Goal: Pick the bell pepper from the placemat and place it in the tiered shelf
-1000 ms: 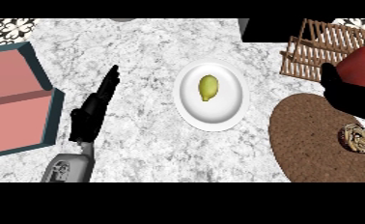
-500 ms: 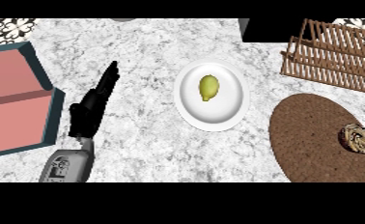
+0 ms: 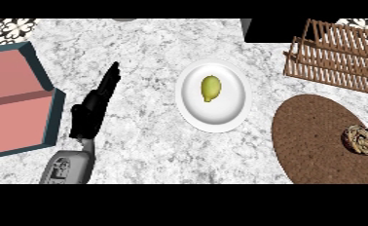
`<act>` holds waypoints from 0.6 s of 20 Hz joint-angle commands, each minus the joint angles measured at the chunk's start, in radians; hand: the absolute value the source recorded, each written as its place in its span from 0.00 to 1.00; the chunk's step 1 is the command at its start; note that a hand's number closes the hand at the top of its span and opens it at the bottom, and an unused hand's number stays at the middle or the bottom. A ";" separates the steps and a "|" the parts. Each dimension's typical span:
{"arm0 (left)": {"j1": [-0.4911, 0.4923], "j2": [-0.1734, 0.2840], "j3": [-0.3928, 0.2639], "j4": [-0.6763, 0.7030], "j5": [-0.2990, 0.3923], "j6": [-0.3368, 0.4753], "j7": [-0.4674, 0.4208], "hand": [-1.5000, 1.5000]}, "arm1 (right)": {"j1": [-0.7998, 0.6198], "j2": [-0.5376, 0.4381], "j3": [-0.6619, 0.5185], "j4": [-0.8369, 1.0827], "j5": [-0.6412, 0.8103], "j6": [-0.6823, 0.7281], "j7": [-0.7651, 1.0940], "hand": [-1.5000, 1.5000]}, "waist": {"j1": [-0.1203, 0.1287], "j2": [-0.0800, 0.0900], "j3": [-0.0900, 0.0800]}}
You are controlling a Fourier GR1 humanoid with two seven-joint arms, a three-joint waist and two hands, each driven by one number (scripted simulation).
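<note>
- Bell pepper: not found anywhere in the head view, neither on the placemat (image 3: 316, 132) nor on the visible slats of the tiered shelf (image 3: 330, 54). It may sit in a part of the shelf that runs past the view's right edge; this cannot be confirmed.
- Placemat: brown, round, at the counter's (image 3: 144, 49) right edge towards the near side. It carries only a brown ringed item (image 3: 357, 139) at its far right, cut off by the view.
- Tiered shelf: wooden slats at the counter's far right corner, just beyond the placemat.
- Risk, wrong object: a yellow-green fruit (image 3: 210, 88) lies mid-plate (image 3: 188, 108) near the counter's centre. With no pepper in sight, it or the ringed item could be taken by mistake.
- Risk, unverified placement: much of the shelf is out of view, so a pepper perched on a slat edge could roll off unseen.
- Left hand (image 3: 90, 113): near the counter's left side, beside the red bin's teal wall (image 3: 56, 118). Its fingers are straight, pointing to the far edge, holding nothing and resting on or just over the bare surface.
- Right hand: absent from the view, so its state is unknown.
</note>
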 commanded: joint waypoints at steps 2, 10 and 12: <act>0.031 -0.002 -0.006 -0.028 -0.001 -0.003 0.006 0.50 | -0.012 -0.070 0.022 0.167 0.053 -0.099 -0.110 1.00 | 0.008 0.001 0.000; 0.014 -0.032 -0.028 -0.031 -0.040 0.038 0.014 0.50 | -0.036 -0.124 0.014 0.395 0.098 -0.271 -0.239 1.00 | 0.010 0.002 0.000; -0.032 0.001 0.011 -0.010 -0.001 -0.003 0.034 0.50 | 0.010 -0.120 0.061 0.385 0.111 -0.289 -0.303 1.00 | 0.005 0.002 0.000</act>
